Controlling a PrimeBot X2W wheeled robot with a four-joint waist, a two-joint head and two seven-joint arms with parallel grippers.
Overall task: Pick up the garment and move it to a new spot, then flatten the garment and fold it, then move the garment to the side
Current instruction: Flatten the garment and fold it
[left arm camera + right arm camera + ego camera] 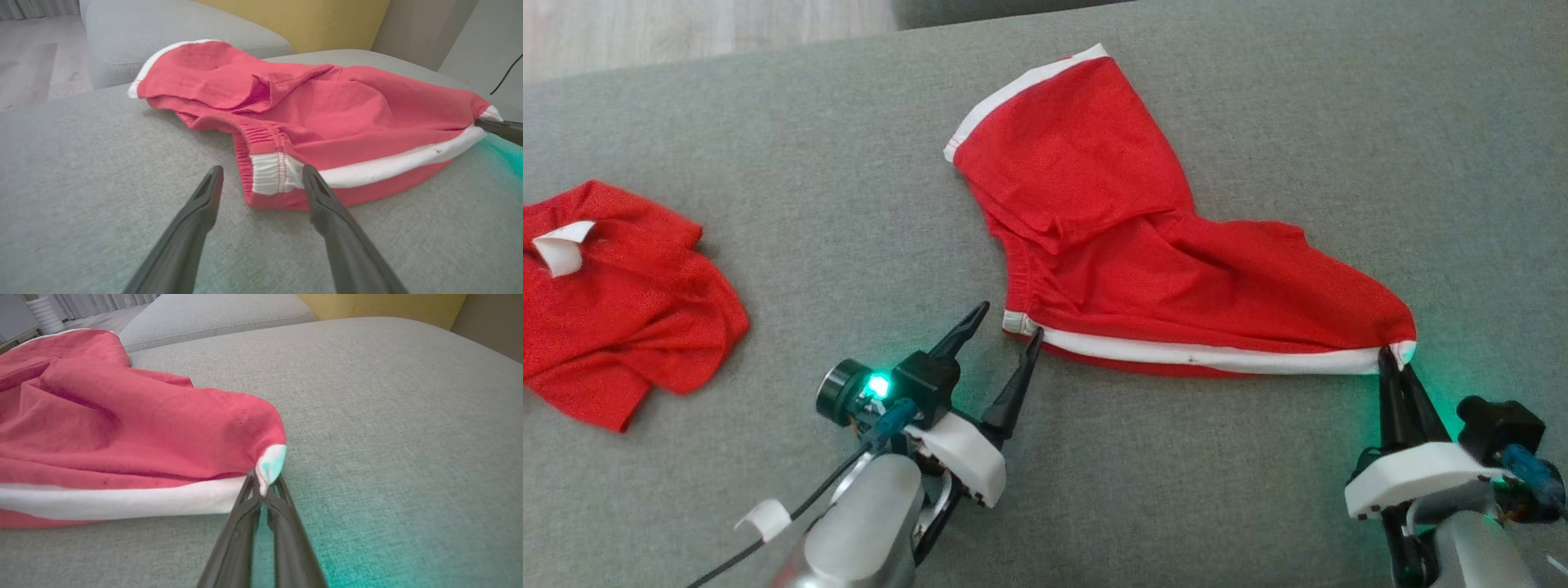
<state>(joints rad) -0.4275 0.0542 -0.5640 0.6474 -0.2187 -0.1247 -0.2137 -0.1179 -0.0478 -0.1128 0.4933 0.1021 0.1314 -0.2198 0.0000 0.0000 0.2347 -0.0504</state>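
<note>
while my right pincer (1392, 358) is clamped shut on the garment (1111, 220) at its five o'clock corner, my left pincer (1011, 320) gapes wide astride the seven o'clock corner, holding nothing. i'd bite squarely on the white band (1192, 355) there, then lift both evenly. the rest sprawls toward twelve on the cushion (768, 163).

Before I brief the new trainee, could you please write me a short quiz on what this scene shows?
1. True or false: the right jaws are shut on a white-trimmed corner of the spread red garment.
2. The left jaws are: A) shut on the waistband; B) open at the waistband end; C) shut on bare cushion.
3. What lies on the grey cushion to the robot's far left?
Key: 1 true; 2 B; 3 a crumpled red garment.
</note>
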